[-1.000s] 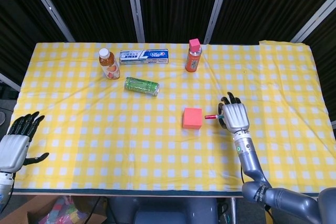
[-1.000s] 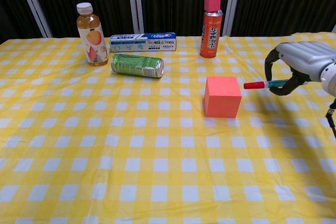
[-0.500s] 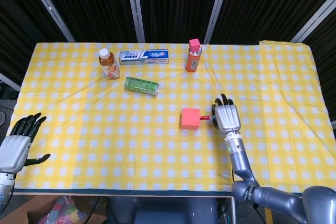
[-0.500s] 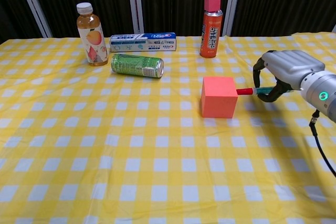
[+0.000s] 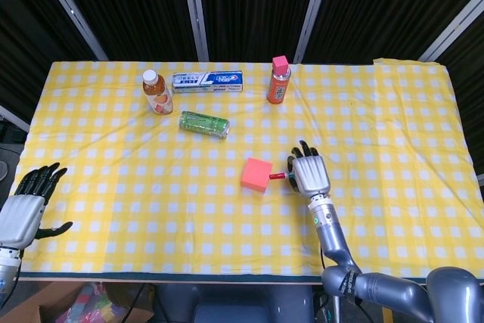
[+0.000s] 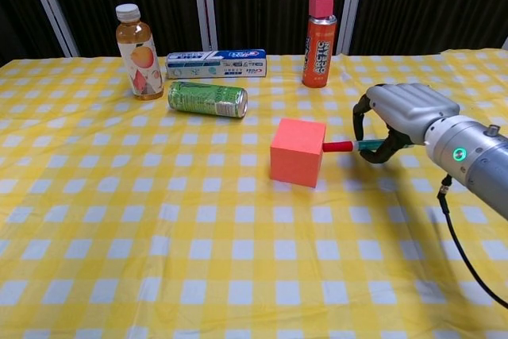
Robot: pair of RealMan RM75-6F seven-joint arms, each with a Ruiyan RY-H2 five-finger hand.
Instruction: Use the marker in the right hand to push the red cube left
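The red cube (image 5: pixel 256 175) (image 6: pixel 296 152) sits near the middle of the yellow checked table, turned slightly askew. My right hand (image 5: pixel 308 175) (image 6: pixel 399 114) is just to its right and grips a marker (image 6: pixel 349 146) (image 5: pixel 280 175) lying level, red cap pointing left. The cap tip touches the cube's right face. My left hand (image 5: pixel 25 211) hangs beyond the table's left front corner, fingers spread, holding nothing; the chest view does not show it.
Along the far side stand a tea bottle (image 6: pixel 136 52), a toothpaste box (image 6: pixel 215 63) and an orange spray can (image 6: pixel 319 31). A green can (image 6: pixel 207 99) lies on its side left of and behind the cube. The tablecloth (image 5: pixel 151 202) covers the table.
My right hand has moved left with the marker, and the cap met the cube. The cube has slid left and rotated a little. The left hand has hardly moved.
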